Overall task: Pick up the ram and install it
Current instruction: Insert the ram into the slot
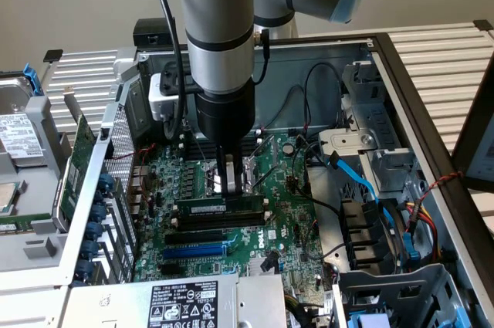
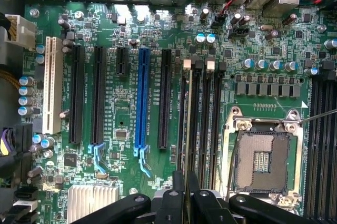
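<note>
Step in hand: insertion. The hand (image 1: 231, 183) is closed narrowly on the ram (image 1: 208, 207), gripping it near mid-length by its upper edge. The stick is low over the motherboard (image 1: 289, 189), lengthwise along the memory slot (image 2: 184, 108) nearest the expansion slots. In the wrist view the ram (image 2: 188, 129) appears edge-on, running from the hand (image 2: 187, 195) toward the white end clip (image 2: 186, 64). Whether it has entered the slot cannot be told. Seating appears to call for square alignment, open clips and straight downward pressure.
</note>
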`<state>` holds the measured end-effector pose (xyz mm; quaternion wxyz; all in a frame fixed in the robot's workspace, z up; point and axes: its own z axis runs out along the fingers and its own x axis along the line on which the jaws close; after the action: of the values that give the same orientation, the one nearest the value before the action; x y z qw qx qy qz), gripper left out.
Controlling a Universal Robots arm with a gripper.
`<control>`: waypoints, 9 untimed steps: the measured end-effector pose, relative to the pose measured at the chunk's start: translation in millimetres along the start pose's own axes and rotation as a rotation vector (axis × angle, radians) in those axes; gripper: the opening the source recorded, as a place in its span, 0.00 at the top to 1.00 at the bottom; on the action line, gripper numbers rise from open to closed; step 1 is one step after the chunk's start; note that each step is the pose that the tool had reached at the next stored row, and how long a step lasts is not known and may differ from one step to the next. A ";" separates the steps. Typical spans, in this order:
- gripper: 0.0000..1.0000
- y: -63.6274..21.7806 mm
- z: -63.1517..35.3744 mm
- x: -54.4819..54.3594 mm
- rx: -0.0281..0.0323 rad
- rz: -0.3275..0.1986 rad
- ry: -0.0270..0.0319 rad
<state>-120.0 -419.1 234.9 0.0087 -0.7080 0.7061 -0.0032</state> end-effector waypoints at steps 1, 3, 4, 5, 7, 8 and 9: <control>0.86 0.0 0.3 -0.2 0.0003 0.000 -0.0002; 0.86 0.0 0.4 -0.3 0.0004 0.000 0.0002; 0.86 0.1 0.6 -0.3 0.0005 0.000 0.0002; 0.86 0.1 1.0 -0.3 0.0007 0.000 0.0000; 0.86 0.2 1.4 -0.3 0.0008 0.000 0.0001; 0.86 0.2 1.6 -0.3 0.0010 0.000 0.0001; 0.86 0.2 1.9 -0.4 0.0013 0.000 0.0000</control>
<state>-120.2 -418.7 233.0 0.0091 -0.7081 0.7061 -0.0037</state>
